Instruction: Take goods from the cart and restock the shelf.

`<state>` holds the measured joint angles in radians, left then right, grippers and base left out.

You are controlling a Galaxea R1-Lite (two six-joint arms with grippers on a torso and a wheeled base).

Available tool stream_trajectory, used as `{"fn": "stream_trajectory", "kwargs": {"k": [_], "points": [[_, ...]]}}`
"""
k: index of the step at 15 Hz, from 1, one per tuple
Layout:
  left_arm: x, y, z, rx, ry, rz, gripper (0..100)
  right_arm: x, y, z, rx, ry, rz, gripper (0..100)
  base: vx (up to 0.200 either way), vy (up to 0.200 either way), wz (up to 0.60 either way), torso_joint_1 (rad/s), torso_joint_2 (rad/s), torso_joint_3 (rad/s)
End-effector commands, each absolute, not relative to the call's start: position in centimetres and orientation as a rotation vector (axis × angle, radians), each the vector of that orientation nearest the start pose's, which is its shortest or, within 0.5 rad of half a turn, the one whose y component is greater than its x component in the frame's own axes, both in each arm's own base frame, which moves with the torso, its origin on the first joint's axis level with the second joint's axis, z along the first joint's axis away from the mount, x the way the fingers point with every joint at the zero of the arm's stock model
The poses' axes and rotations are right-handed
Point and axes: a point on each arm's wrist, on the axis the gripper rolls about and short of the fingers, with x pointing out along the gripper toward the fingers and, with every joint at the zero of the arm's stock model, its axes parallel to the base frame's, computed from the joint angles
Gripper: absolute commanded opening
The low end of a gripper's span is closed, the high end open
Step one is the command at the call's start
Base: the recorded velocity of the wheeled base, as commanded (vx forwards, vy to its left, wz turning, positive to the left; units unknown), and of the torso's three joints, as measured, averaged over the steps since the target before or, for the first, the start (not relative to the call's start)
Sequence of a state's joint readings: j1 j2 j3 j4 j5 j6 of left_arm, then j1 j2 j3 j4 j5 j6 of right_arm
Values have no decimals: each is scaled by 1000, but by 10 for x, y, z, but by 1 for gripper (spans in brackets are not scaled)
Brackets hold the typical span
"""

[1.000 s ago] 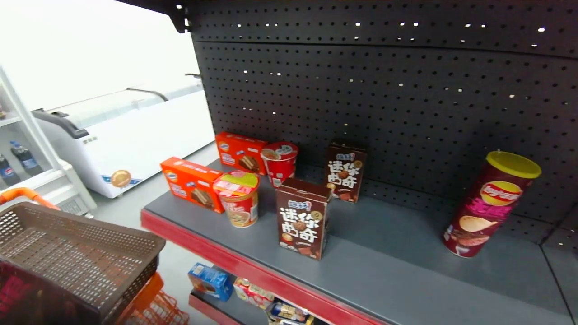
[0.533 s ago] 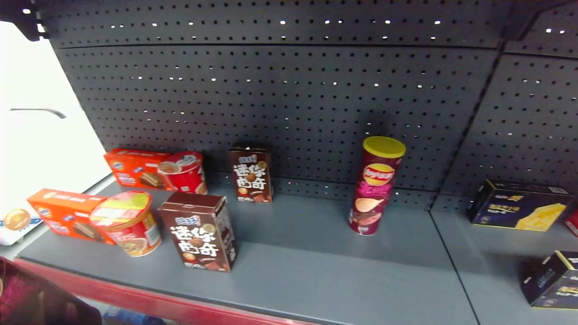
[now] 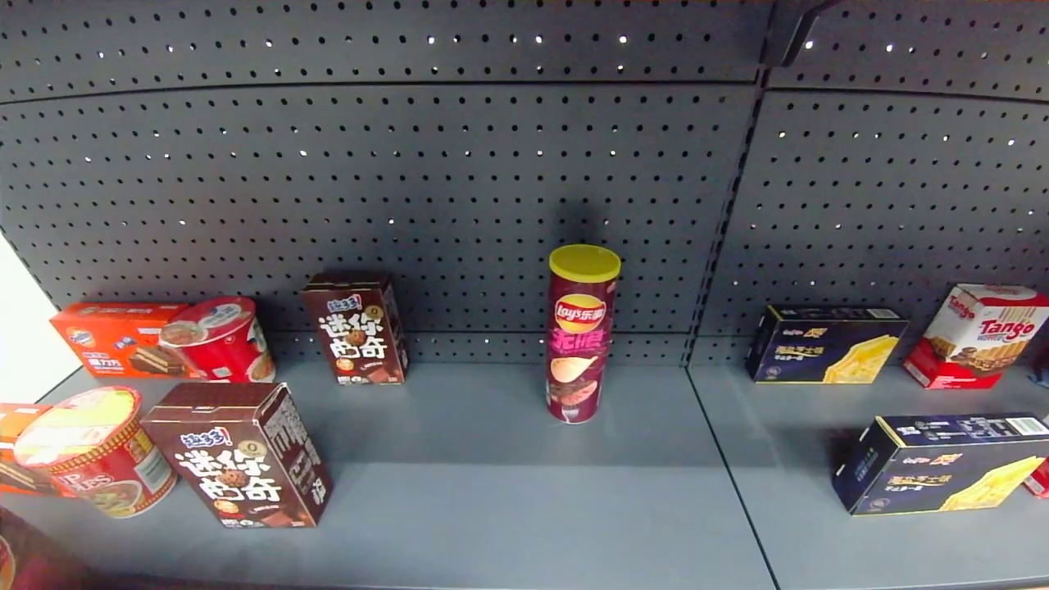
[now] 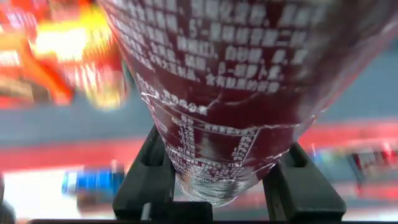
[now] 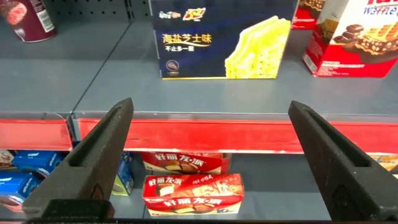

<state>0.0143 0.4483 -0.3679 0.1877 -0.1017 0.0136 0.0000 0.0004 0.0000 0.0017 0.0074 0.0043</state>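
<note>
- Left gripper [image 4: 222, 146] is clamped on a can [image 4: 236, 74], with one black finger on each side near its lower end.
- The can's dark maroon and glossy, covered in rows of tiny white print. Everything behind it is just blur.
- Right gripper [image 5: 210, 109] has its fingers wide apart, sitting just off the red front edge of the shelf [image 5: 93, 81] and facing a navy box [image 5: 221, 40].
- A matching can [image 3: 582, 336] with a yellow lid stands upright mid-shelf, near the back wall.

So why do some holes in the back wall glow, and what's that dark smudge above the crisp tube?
Head view: light shines through some pegboard holes; the smudge is the shadow of the crisp tube. Left wrist view: the held can gleams at its base.
</note>
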Motion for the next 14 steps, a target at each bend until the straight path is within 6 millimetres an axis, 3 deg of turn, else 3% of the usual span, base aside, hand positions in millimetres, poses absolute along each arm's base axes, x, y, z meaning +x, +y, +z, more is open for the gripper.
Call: {"fn": "stream_trajectory", "kwargs": {"k": [1,5,8,10,14], "points": [[-12,-2,177,4,203,-93,0,-23,0,75,5,2,9,100,0,0,0,0,0,0],[-19,-3,180,6,160,-87,0,-23,0,75,5,2,8,100,0,0,0,0,0,0],[-32,-3,213,14,73,-83,0,-23,0,75,2,2,11,100,0,0,0,0,0,0],[-39,-3,221,15,90,-85,0,-23,0,75,0,2,14,100,0,0,0,0,0,0],[-29,-3,223,53,138,-135,0,-23,1,77,-20,6,63,100,0,0,0,0,0,0]]}}
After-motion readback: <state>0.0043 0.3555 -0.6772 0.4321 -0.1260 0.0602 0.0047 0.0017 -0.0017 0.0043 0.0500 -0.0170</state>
